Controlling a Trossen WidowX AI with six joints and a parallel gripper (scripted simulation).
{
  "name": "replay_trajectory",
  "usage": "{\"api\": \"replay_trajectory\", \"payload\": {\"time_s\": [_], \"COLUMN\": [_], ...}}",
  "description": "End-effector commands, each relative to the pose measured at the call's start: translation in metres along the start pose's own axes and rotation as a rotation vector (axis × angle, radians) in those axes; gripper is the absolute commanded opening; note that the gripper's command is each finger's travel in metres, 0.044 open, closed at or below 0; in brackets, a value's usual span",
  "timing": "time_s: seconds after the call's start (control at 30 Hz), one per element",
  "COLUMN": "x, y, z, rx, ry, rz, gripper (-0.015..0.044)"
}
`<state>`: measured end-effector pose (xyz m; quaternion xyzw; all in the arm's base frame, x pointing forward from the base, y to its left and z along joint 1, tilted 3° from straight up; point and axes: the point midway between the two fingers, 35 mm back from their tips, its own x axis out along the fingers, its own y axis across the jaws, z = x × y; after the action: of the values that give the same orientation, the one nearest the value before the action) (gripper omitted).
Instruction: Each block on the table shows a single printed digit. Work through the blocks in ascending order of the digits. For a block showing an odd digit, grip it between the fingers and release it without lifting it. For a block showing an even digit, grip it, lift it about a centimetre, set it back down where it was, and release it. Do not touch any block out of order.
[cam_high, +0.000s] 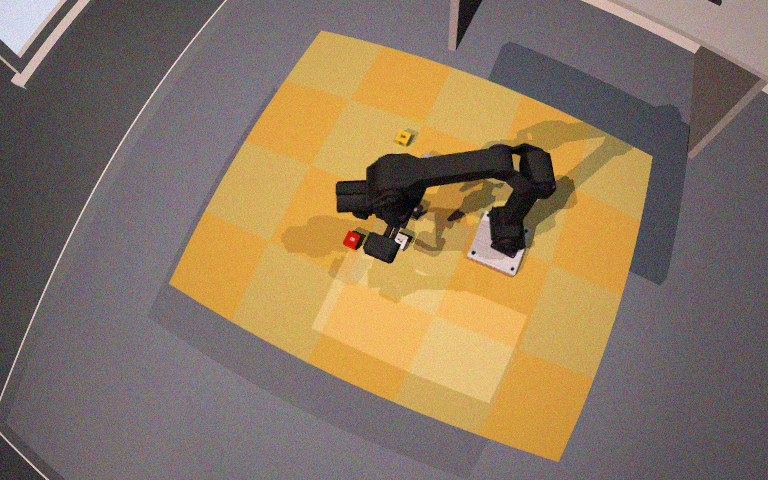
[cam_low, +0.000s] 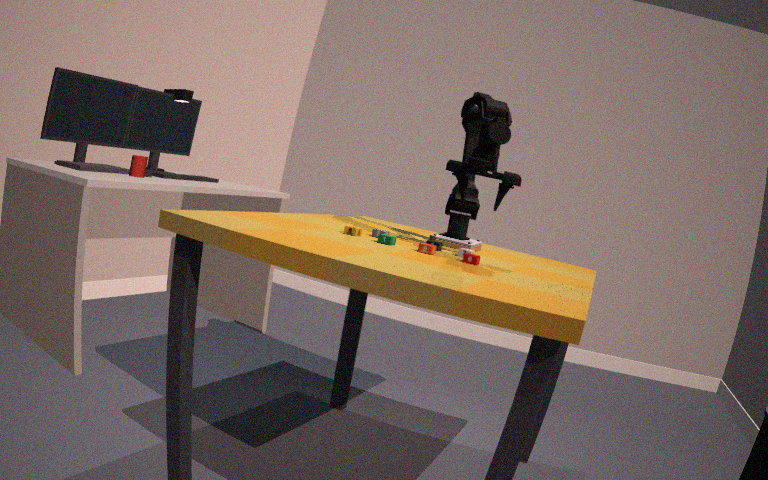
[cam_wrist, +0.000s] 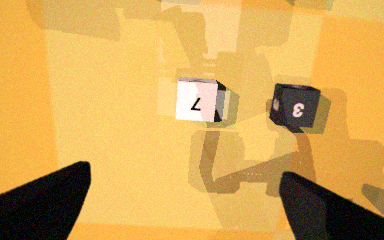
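Overhead, no digit legible on the black block (cam_low: 434, 243) (cam_wrist: 296, 106); in the wrist view, a 3, claw (cam_low: 484, 189) (cam_wrist: 187, 176) spread.

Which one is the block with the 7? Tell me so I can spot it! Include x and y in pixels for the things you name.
On the yellow checkered table (cam_high: 271, 316) (cam_low: 373, 271), find the red block (cam_high: 351, 240) (cam_low: 471, 258). Beside it, nearer the arm's base, sits the white block (cam_high: 401, 241) (cam_wrist: 190, 102). Its neighbours are red and black.

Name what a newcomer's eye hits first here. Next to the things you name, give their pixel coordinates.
The black arm (cam_high: 464, 166) (cam_low: 481, 130), reaching over the yellow-orange checkered table (cam_high: 453, 362) (cam_low: 396, 277), its gripper (cam_wrist: 187, 176) open. Then the small coloured blocks, red (cam_high: 351, 240) (cam_low: 471, 258) especially, near the white 7 (cam_high: 401, 241) (cam_wrist: 196, 101). Behind, two dark monitors (cam_low: 90, 107) (cam_low: 163, 120) stand on the desk (cam_low: 226, 188).
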<state>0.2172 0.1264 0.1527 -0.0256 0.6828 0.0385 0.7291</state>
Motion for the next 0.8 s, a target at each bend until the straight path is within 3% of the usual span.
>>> {"api": "replay_trajectory", "payload": {"time_s": [0.0,0.1,0.43,0.77], "x": [0.0,-0.002,-0.003,-0.003], "y": [0.0,0.003,0.038,0.038], "z": [0.001,0.007,0.098,0.1], "rx": [0.005,0.005,0.005,0.005], "ry": [-0.005,-0.005,-0.014,-0.014], "rz": [-0.002,-0.002,0.002,0.002], "gripper": [0.04,0.04,0.04,0.04]}}
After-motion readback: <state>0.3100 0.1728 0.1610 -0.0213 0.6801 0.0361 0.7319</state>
